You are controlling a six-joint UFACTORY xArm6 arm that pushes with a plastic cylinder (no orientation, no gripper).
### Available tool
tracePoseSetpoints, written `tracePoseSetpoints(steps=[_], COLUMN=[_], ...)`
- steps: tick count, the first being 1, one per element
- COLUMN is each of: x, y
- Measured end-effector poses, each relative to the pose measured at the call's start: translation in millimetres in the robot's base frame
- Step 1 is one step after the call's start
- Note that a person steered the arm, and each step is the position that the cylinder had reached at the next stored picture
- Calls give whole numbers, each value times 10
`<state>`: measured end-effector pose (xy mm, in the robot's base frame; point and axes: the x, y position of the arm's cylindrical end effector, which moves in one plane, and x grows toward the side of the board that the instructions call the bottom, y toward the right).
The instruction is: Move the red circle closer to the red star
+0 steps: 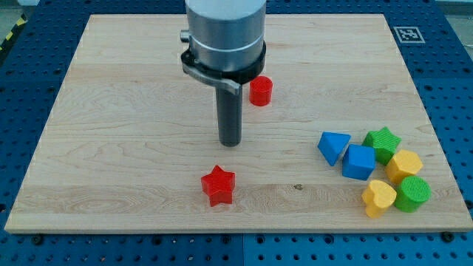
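Observation:
The red circle [260,91] stands on the wooden board near the view's top centre. The red star [218,185] lies below it, toward the view's bottom centre. My tip [230,142] is on the board between them, a little left of and below the red circle and above the red star. It touches neither block. The arm's grey body hides the board just left of the red circle.
A cluster sits at the view's right: a blue triangle [334,146], a blue cube [359,162], a green star [383,142], a yellow hexagon [404,165], a yellow heart [378,197] and a green cylinder [412,193]. The board's edge [222,228] runs along the bottom.

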<state>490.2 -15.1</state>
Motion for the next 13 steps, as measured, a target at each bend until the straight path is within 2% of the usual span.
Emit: tracePoseSetpoints(steps=[3,5,7,8,9,11,13], x=[-94,-761,-676,-967,-1153,-927,-1421], y=[46,522,1023,1279,1058,591,590])
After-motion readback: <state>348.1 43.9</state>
